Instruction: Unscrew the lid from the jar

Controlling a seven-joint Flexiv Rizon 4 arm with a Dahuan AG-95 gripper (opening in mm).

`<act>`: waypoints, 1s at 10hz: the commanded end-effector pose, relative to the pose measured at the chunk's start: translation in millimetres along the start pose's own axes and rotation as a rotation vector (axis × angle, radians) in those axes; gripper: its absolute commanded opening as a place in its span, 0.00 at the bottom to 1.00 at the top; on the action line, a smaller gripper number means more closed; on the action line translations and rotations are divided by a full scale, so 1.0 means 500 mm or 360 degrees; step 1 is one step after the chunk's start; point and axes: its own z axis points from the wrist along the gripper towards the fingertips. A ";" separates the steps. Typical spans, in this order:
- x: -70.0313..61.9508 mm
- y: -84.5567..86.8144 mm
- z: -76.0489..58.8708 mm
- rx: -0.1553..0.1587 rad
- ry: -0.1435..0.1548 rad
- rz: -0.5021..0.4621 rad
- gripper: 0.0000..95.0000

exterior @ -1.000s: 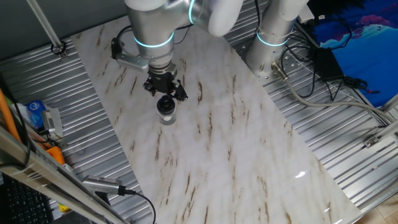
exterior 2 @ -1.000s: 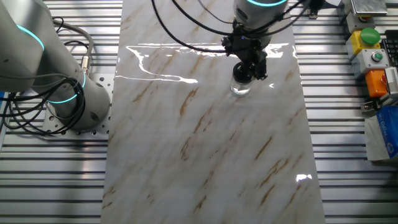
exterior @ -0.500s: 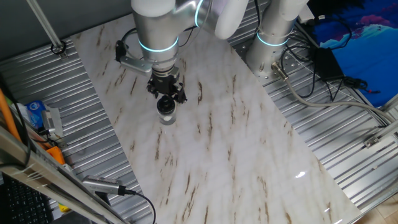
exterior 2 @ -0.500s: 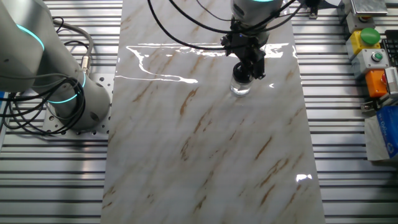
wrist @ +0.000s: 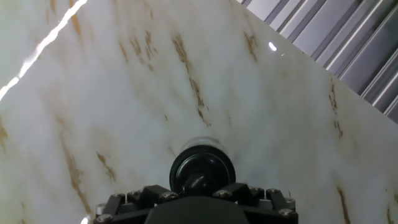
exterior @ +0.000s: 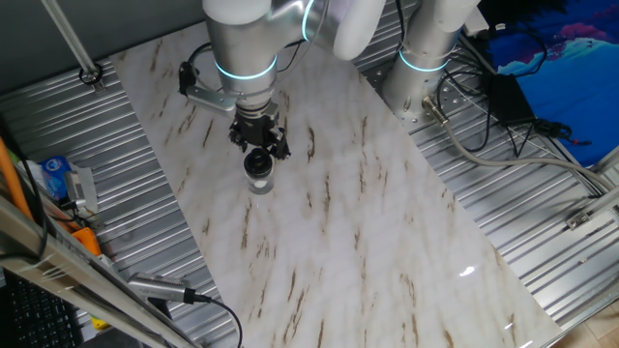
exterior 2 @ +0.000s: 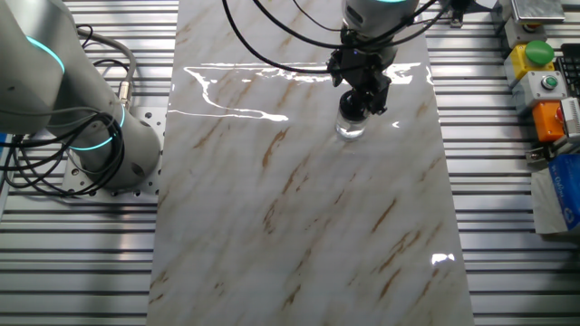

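In one fixed view, upper left of centre, the gripper (exterior: 258,149) has barely shifted since half a second ago, poised over the lid (exterior: 257,161) on the upright jar (exterior: 259,178).

The other fixed view shows the marble tabletop (exterior 2: 299,208) around it.

In the hand view, finger closure cannot be told.

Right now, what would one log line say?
pincer: above lid, grip unclear | glossy round black screw lid: on jar | small clear cylindrical jar: upright on marble-patterned table

A green button (exterior 2: 539,52) and an orange box (exterior 2: 551,121) sit beside the marbled worktop's (exterior 2: 299,199) right edge.
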 end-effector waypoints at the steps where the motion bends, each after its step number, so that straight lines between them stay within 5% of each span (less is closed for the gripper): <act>1: -0.004 -0.005 0.004 0.0001 0.0005 -0.0006 0.80; 10: -0.015 -0.021 0.029 -0.0002 -0.0005 -0.0011 0.80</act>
